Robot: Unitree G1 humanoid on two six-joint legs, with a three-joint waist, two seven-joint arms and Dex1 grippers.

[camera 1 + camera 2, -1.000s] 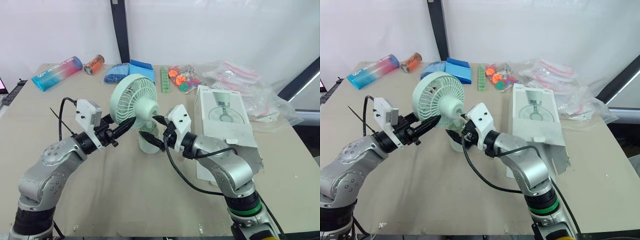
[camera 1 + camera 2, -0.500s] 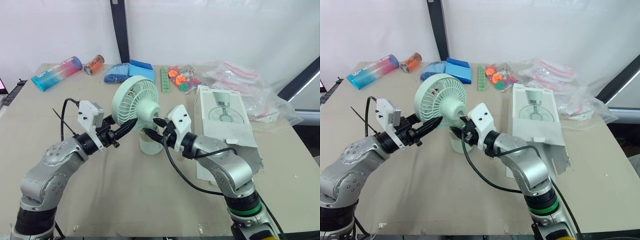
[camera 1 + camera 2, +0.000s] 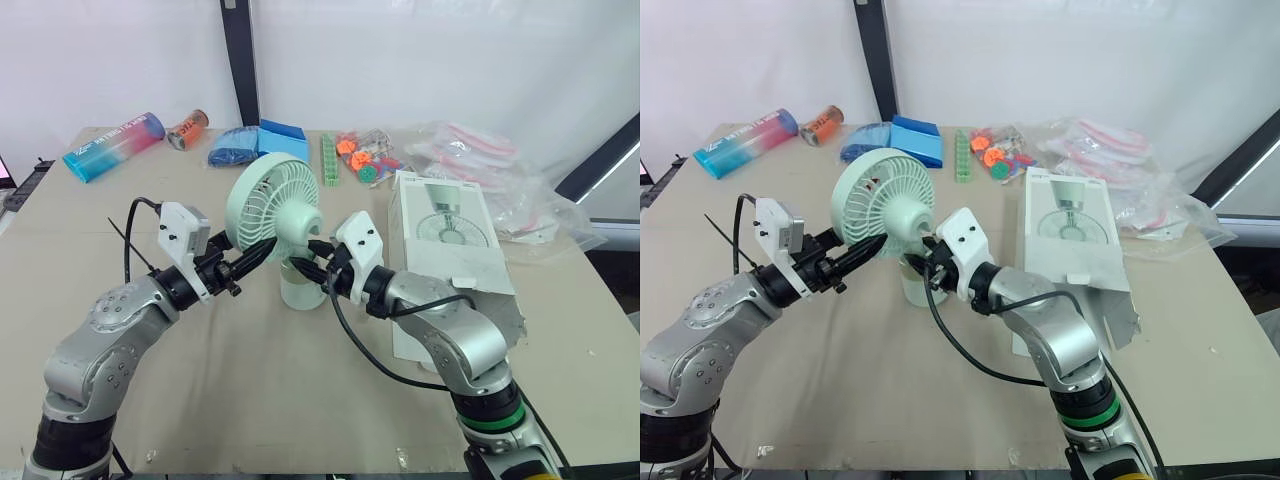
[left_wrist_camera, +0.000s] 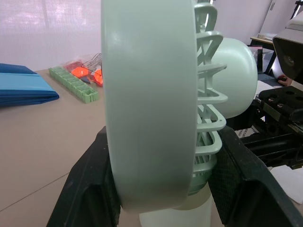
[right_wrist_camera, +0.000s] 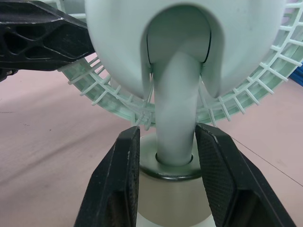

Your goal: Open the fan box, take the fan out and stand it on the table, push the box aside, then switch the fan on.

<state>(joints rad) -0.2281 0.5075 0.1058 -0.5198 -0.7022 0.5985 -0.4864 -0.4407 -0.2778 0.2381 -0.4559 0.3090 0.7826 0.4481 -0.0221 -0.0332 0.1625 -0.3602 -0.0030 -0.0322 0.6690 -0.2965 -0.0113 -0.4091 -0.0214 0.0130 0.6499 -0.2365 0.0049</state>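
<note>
Fan, pale green, stands upright near the middle of the surface with its round base down and its front turned toward the far left corner. Left pincer is clamped on the lower rim of the fan head, one black finger against the front of the guard and the other behind it. Right pincer is open around the fan neck just above the base, fingers to either side. Fan box, white, lies flat near the fan toward the right edge, flaps open at its near end. Blue-pink tube and can lie at the far left corner. Plastic bags lie at the far right.
</note>
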